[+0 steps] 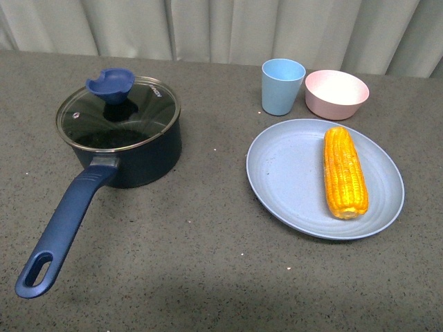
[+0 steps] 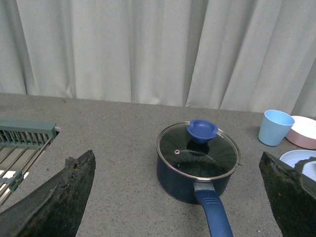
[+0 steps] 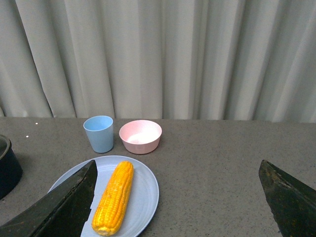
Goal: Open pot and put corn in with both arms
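**Pot (image 1: pixel 138 160) closed, corn (image 1: pixel 345 173) untouched**

Front view: the pot is seen at frame left, lidded; the corn is laid on the plate (image 1: pixel 291 173) at right.
Left wrist view: the left end effector (image 2: pixel 175 158) is held apart.
Right wrist view: the right end effector (image 3: pixel 177 165) is held apart.

A pale grey-white curtain (image 1: pixel 221 28) hung in soft vertical folds along the whole far edge, closing off whatever lay behind it. In front of it stretched a dark grey, finely speckled tabletop (image 1: pixel 208 270) under even, diffuse light. A muted green slatted rack (image 2: pixel 24 136) sat at the table's left side.
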